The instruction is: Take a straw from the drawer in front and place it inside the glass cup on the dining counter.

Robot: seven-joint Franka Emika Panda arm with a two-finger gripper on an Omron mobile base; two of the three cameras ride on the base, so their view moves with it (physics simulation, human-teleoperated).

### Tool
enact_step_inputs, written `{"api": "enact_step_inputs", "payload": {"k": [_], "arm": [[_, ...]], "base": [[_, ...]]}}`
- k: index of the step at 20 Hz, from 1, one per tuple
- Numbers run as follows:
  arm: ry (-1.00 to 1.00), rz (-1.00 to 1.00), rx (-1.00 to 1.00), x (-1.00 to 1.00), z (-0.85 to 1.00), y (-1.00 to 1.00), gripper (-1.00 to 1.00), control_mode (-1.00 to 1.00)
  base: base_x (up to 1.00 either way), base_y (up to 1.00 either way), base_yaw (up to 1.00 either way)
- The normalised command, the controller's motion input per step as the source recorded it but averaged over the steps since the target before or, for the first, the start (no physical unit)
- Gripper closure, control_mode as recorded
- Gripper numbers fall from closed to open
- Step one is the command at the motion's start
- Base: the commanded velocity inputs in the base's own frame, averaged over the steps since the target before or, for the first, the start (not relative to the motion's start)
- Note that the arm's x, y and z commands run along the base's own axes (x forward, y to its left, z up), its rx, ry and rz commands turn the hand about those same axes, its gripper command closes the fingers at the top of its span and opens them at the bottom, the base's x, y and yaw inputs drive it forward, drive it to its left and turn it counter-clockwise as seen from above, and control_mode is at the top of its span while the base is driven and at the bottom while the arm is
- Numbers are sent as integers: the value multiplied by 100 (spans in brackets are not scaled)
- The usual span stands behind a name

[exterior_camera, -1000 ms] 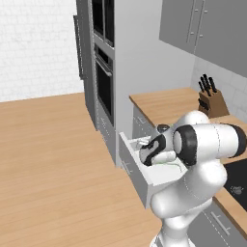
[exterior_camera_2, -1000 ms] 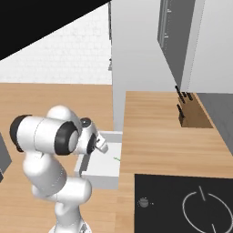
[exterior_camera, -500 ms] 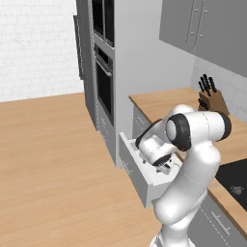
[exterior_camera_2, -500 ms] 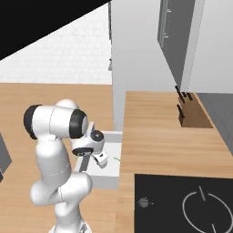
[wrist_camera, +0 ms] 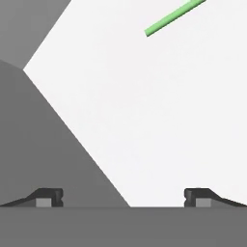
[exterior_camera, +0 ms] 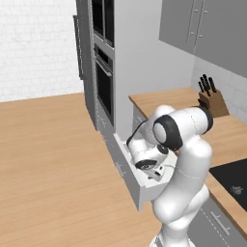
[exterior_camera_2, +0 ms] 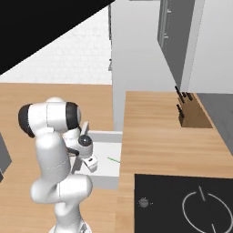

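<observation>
So the drawer is pulled out and the straw is lying flat on its white floor, toward the tabletop side going by the right base view. In the hand view it's just a green sliver poking in at the top edge, running on a diagonal, so the camera isn't over it yet.

The gripper is down in or just over the drawer, fingers spread wide with nothing between them. In the left base view the hand sits right at the open drawer, under the bent elbow.

How the robot should play this, in my opinion: the hand needs to slide toward the straw until the green line sits between the two fingertips in the hand view, not up at the edge. Then it should roll the wrist so the fingers close across the straw, not along it. The thing is skinny and flat on the floor, so the tips have to go nearly all the way down before closing or they'll just pinch air. A slow close matters too, because a thin light straw will probably roll or skitter away if one finger hits it first. The drawer wall (the grey wedge on the left of the hand view) is close, so it should watch clearance on that side.
</observation>
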Motion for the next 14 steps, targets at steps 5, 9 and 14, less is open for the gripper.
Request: {"api": "enact_step_inputs", "payload": {"k": [5,9,14], "arm": [[11,0,2,48,1,66,-100,-100],[10,1,2,43,0,80,-100,-100],[7,2,1,31,6,85,-100,-100]], "base": [[0,0,0],[0,0,0],[0,0,0]]}}
